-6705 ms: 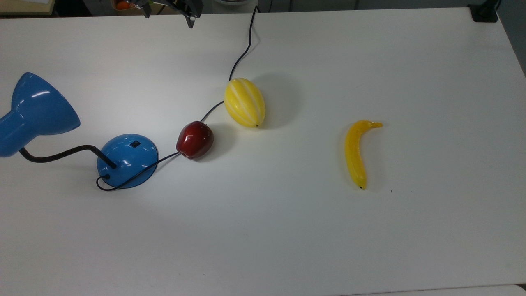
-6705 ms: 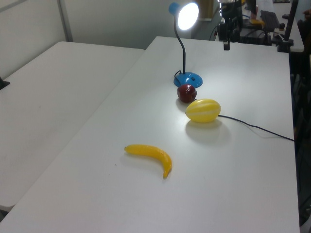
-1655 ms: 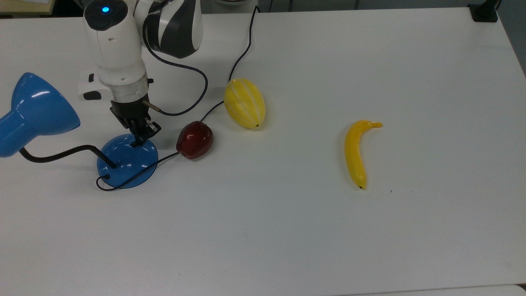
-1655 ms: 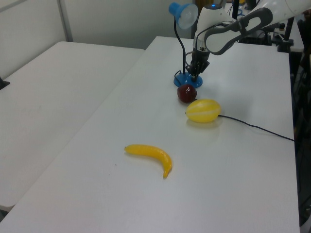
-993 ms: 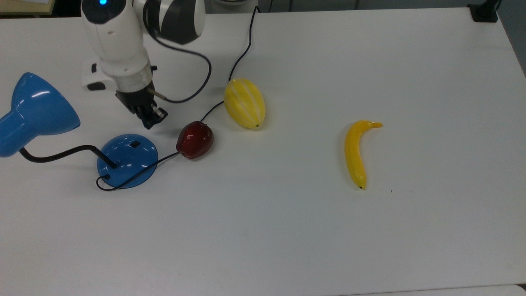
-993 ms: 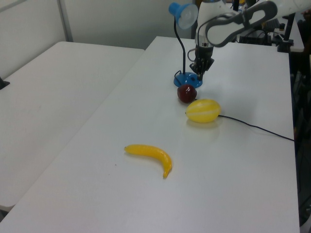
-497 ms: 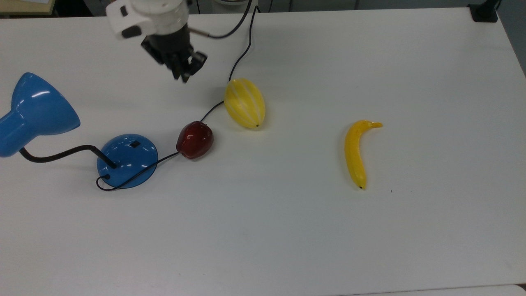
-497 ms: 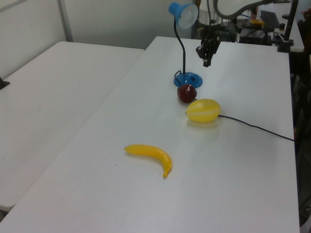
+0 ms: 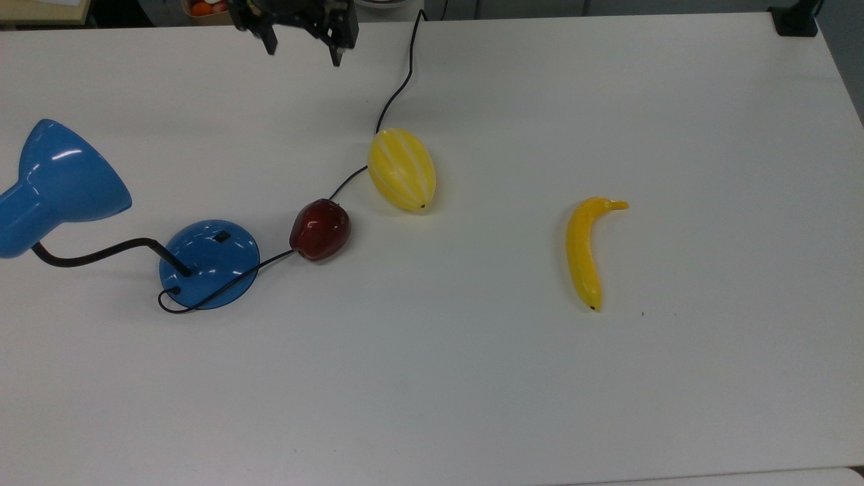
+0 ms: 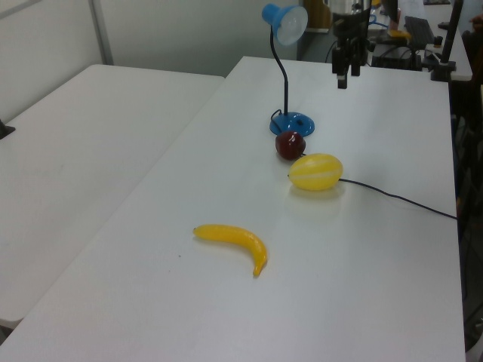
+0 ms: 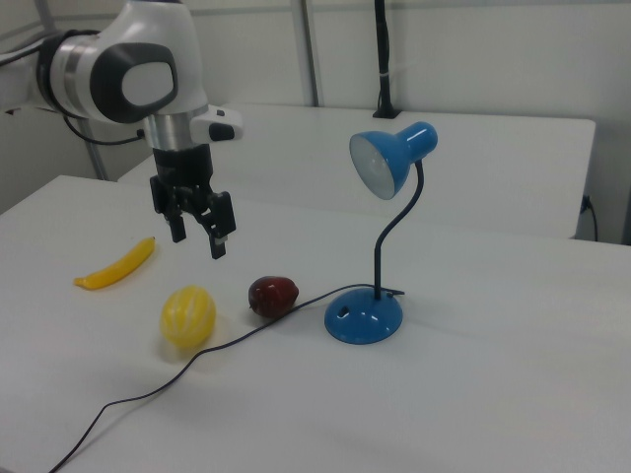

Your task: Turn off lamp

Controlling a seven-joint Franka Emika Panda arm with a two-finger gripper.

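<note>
- Retreat looks like the step in hand: the gripper [image 9: 302, 48] hangs in the air, well apart from the lamp [image 9: 208, 263], at about 1 o'clock from its base in the top view, with nothing between its parted fingers.
- Shade [image 11: 380, 163] in the right view shows a pale, unlit mouth and casts no glow on the table [image 9: 472, 378], so I judge the lamp is off and the task about done.
- Next move, as I judge it, calls for little beyond keeping clear of the lamp; if a second press were needed, the tip would have to come straight down on the small black switch [image 9: 220, 237] on the dome.
- Lamp stands at the 9 o'clock side of the table in the top view, its round blue base just beside a red apple [image 9: 320, 229] at 3 o'clock.
- Cord [image 9: 398, 81] runs from the base past the apple and a yellow melon [image 9: 401, 169] toward 12 o'clock; a banana [image 9: 584, 253] lies well apart.
- Long axis is the upright gooseneck [image 11: 394, 232]; in the top view the neck leans from the base toward 9 o'clock, and the shade's mouth opens toward roughly 1 o'clock.
</note>
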